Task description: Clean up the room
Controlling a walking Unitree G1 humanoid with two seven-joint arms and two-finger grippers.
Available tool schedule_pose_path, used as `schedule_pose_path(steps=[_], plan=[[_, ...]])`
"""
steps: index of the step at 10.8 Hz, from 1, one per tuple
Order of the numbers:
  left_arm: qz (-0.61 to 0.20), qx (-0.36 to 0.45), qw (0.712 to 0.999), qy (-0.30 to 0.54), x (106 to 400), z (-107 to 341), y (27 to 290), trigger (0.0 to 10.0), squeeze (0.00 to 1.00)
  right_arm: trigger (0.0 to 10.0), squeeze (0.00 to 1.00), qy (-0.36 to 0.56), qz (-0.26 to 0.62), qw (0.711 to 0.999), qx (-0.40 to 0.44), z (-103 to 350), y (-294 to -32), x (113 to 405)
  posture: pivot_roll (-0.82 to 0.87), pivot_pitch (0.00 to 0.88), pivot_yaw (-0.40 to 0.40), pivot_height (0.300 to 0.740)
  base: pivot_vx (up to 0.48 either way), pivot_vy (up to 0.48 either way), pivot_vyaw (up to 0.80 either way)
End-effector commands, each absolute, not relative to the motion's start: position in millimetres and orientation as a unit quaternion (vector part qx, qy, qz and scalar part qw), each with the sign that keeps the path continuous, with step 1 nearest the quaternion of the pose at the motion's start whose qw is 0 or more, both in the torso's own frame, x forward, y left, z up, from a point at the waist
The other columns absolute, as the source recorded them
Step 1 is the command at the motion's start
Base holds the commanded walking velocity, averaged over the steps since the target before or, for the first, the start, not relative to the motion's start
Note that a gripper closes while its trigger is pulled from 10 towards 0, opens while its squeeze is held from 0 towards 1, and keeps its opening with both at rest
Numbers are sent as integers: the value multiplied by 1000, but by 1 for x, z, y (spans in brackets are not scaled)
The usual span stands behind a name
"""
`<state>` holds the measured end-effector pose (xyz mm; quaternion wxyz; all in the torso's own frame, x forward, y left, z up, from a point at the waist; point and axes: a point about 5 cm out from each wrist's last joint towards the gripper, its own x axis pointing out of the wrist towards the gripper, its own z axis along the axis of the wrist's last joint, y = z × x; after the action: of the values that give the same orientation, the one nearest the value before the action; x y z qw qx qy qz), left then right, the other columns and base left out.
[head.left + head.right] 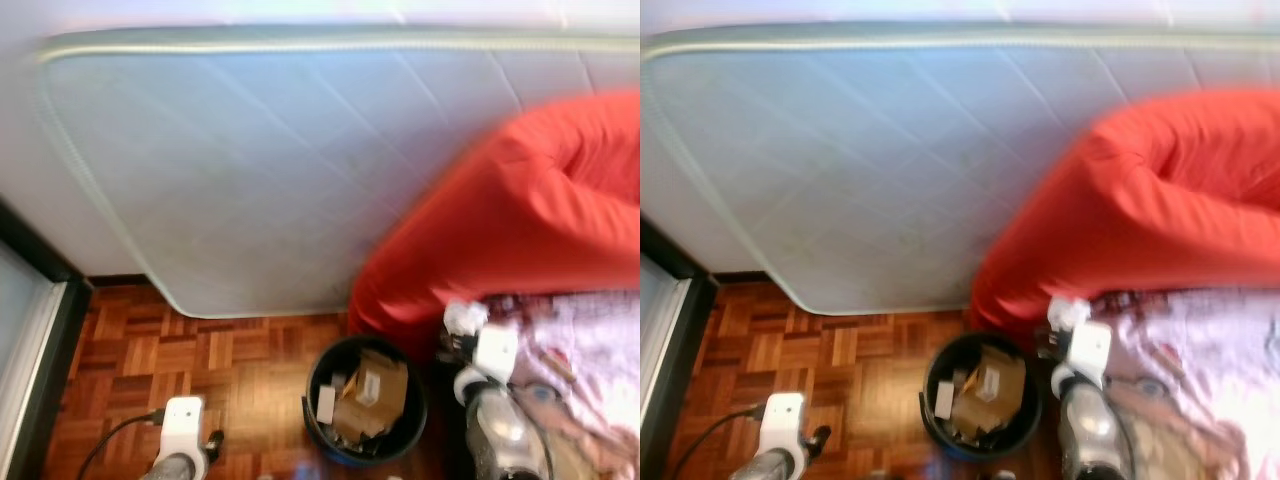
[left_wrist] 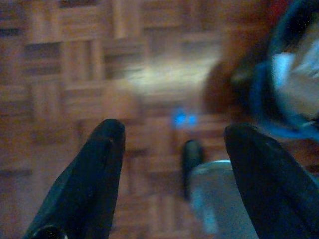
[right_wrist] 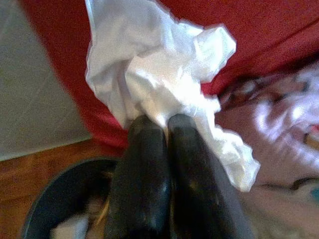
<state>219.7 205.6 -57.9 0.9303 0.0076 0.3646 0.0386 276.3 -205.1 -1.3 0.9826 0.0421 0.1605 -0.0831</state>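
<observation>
My right gripper [image 3: 164, 124] is shut on a crumpled white paper tissue [image 3: 164, 84], holding it beside the red blanket [image 1: 530, 210] at the bed's edge, just right of the bin. The same tissue [image 1: 464, 318] shows at the tip of my right arm in the eye views. A black waste bin [image 1: 365, 402] stands on the wooden floor, with cardboard and paper scraps inside. My left gripper [image 2: 172, 144] is open over the parquet, low at the left, with nothing between its fingers.
A bare pale mattress [image 1: 260, 170] leans or lies behind the bin. Patterned pink bedding [image 1: 590, 360] lies at the right. A dark frame with glass [image 1: 40, 330] runs along the left edge. Parquet floor [image 1: 200, 350] lies between.
</observation>
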Motion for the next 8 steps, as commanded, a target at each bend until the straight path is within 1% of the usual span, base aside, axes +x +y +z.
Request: schedule_pose_path(steps=[1, 2, 3, 4, 5, 6, 7, 8], plan=[[49, 4, 918, 394, 200, -69, 210, 10000, 0, 10000, 0, 201, -71, 976, 42, -14, -198, 268, 110, 209, -48, 740, 0, 0, 0], [47, 3, 917, 395, 199, -70, 209, 10000, 0, 10000, 0, 239, -32, 970, 35, -21, -189, 266, 106, 219, -49, 740, 0, 0, 0], [45, 2, 917, 397, 197, -71, 208, 10000, 0, 10000, 0, 326, 39, 944, -13, -38, -174, 256, 107, 234, -58, 740, 0, 0, 0], [45, 0, 918, 394, 196, -71, 206, 10000, 0, 10000, 0, 331, 70, 941, 2, -39, -166, 255, 121, 247, -63, 740, 0, 0, 0], [44, -4, 921, 387, 196, -71, 204, 10000, 0, 10000, 0, 358, 100, 928, -8, -43, -156, 252, 126, 276, -75, 740, 0, 0, 0], [40, -5, 924, 381, 197, -71, 201, 10000, 0, 10000, 0, 374, 106, 921, -33, -46, -154, 249, 133, 296, -81, 740, 0, 0, 0], [37, -7, 926, 376, 195, -72, 198, 10000, 0, 10000, 0, 385, 120, 914, -41, -49, -148, 246, 152, 327, -88, 740, 0, 0, 0], [36, -9, 927, 374, 193, -72, 196, 10000, 0, 10000, 0, 360, 123, 924, -29, -46, -144, 250, 162, 342, -93, 740, 0, 0, 0]])
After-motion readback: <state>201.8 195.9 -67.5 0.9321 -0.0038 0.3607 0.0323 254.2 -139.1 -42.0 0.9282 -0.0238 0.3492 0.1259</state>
